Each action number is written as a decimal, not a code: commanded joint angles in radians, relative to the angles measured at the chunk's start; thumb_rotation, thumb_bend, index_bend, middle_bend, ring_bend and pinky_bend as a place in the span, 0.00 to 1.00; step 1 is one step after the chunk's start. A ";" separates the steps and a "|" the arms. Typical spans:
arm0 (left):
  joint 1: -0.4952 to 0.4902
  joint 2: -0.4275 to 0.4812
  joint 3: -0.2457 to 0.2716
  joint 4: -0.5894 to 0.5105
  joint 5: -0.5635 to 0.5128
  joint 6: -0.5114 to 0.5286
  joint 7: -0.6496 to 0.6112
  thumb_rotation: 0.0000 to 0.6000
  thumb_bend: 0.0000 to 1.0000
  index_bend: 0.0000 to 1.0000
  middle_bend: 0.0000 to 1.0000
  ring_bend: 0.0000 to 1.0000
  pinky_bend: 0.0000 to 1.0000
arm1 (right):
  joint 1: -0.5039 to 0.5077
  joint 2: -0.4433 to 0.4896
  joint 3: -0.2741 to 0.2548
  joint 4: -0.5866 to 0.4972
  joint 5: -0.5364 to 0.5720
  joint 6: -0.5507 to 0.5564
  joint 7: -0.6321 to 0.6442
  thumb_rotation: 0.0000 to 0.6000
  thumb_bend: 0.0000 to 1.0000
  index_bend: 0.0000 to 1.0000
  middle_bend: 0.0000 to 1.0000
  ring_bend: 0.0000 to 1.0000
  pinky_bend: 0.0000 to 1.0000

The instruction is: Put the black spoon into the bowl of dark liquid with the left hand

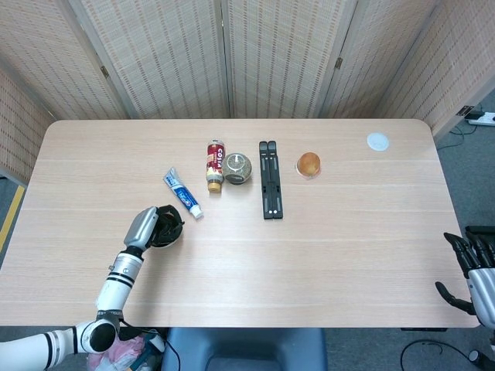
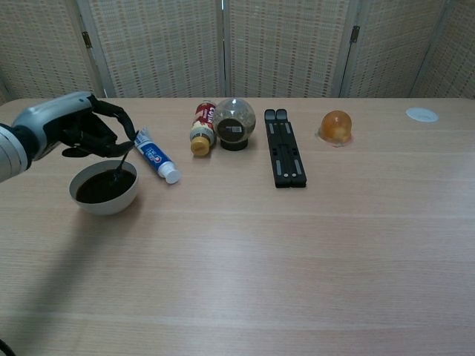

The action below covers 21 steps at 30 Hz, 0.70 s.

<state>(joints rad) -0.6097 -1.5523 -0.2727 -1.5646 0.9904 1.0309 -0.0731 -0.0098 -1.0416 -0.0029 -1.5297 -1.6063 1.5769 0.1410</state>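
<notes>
I read "COLA" on the one brown bottle (image 1: 215,165) lying on its side, while the print on the single blue-and-white toothpaste tube (image 2: 154,156) is too small for me to make out — beside them sit one round globe (image 2: 235,122), one black folding stand (image 1: 269,188), one orange ball (image 2: 336,125) and one white disc (image 1: 377,141) far right. My left hand (image 2: 87,131) pinches the black spoon (image 2: 120,163) over the one white bowl (image 2: 103,187) at the near left, and the spoon's tip dips into the dark liquid. My right hand (image 1: 476,266) hangs off the table's right edge with fingers spread — holding nothing.
</notes>
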 commanded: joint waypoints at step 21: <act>0.014 -0.092 -0.006 0.214 -0.029 -0.035 -0.017 1.00 0.63 0.72 1.00 0.94 1.00 | 0.007 0.002 0.003 -0.008 -0.003 -0.011 -0.007 1.00 0.19 0.02 0.14 0.05 0.05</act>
<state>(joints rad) -0.5993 -1.6491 -0.2807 -1.3458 0.9595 0.9958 -0.0933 -0.0032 -1.0392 0.0003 -1.5371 -1.6090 1.5660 0.1342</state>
